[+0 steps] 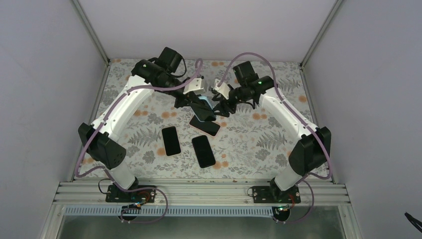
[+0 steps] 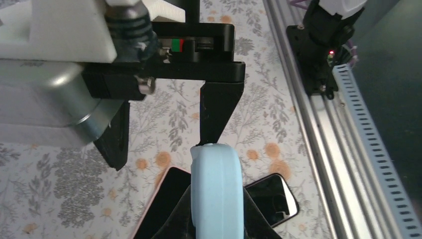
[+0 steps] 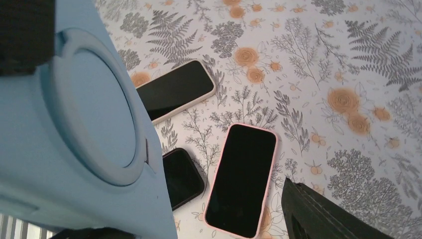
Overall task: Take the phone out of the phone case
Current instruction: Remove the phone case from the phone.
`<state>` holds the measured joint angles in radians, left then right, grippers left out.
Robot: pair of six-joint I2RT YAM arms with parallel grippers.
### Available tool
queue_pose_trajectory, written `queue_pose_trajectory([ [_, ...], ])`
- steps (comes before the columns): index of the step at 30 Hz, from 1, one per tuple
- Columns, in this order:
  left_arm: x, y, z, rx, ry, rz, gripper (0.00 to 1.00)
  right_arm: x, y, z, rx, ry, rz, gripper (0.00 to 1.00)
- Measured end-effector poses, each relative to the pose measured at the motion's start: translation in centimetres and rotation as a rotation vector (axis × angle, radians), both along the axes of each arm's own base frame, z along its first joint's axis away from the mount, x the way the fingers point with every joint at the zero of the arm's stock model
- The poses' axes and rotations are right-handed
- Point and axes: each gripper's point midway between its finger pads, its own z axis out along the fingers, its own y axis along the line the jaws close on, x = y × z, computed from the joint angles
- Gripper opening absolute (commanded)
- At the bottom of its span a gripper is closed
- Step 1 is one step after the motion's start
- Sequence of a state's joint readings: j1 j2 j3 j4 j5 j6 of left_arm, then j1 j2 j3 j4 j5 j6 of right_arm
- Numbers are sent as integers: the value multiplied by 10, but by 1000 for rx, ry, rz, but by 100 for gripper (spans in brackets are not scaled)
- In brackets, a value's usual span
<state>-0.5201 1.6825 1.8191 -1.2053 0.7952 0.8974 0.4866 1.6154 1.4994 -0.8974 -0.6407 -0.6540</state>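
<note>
Left wrist view: left gripper [image 2: 164, 154] jaws nearly closed, gripping the pale blue phone case [image 2: 217, 199]. The case is held above the table mid-scene, phone inside visible from above. It looks soft, rubbery and light, so peel at a corner lip rather than the flat back. Right gripper [image 1: 222, 102]: open, not yet holding.

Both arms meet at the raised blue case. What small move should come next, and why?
Probably close the right gripper on the blue case, so the left can let go. A right fingertip touches the rim in the left wrist view, and the case stands edge-on, gripped between the left fingers.
</note>
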Motion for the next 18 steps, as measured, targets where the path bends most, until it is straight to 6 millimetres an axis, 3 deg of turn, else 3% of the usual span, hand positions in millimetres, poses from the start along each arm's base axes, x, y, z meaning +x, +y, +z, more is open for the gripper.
queue_pose_trajectory([
  [9,-3,7,26,-11,108,5,2,-13,22,29,108,12,73,67],
  [13,5,16,35,-35,165,43,2,-14,34,39,173,58,112,50],
  [14,8,19,37,-44,171,54,2,-14,37,42,191,71,121,40],
  [16,15,24,40,-70,189,71,2,-13,41,47,218,78,134,8],
  [18,23,27,41,-96,201,82,3,-15,43,51,237,93,143,3],
])
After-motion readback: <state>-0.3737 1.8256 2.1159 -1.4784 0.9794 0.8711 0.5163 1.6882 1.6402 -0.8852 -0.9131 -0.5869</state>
